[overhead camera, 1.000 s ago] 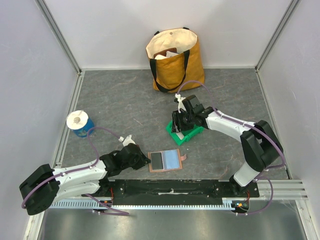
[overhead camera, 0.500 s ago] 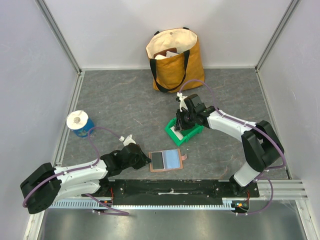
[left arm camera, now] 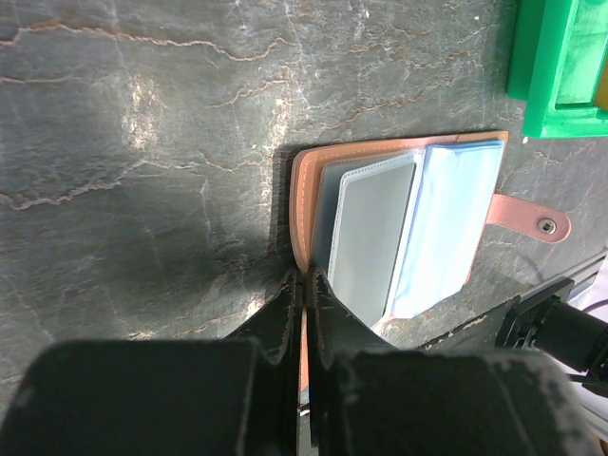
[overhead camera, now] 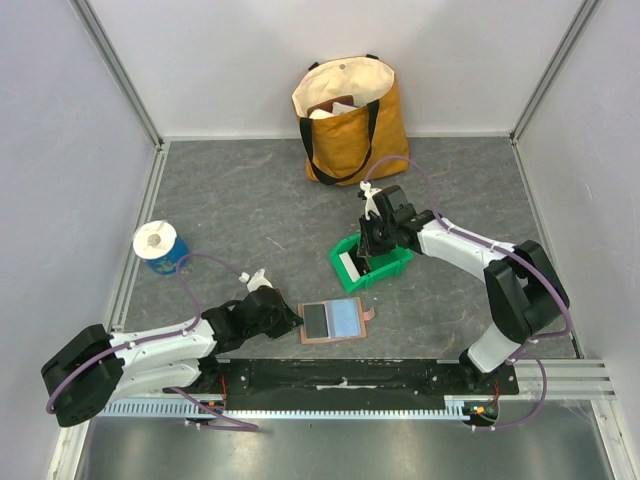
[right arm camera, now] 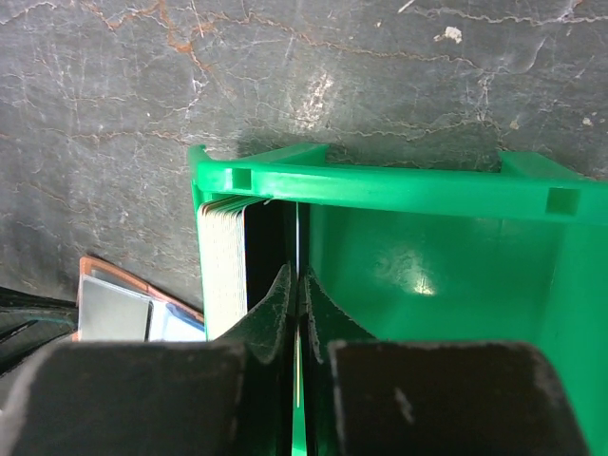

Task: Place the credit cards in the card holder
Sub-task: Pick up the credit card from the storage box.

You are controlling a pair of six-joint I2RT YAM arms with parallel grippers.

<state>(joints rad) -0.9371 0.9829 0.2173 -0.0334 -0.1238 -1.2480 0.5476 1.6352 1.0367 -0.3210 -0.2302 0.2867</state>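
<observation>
Right gripper moved over & shut inside the green plastic bin, pinching a thin card on edge, w/ the card stack just beside. Left gripper is clamped on the edge of the open brown folding wallet.

I read the desk as dark, stone-veined and matt with a faint sheen. The card holder has a matt, leather-like stitched cover, glossy clear plastic sleeves and a metal snap. The green bin is glossy moulded plastic. The tote bag is woven cloth.
</observation>
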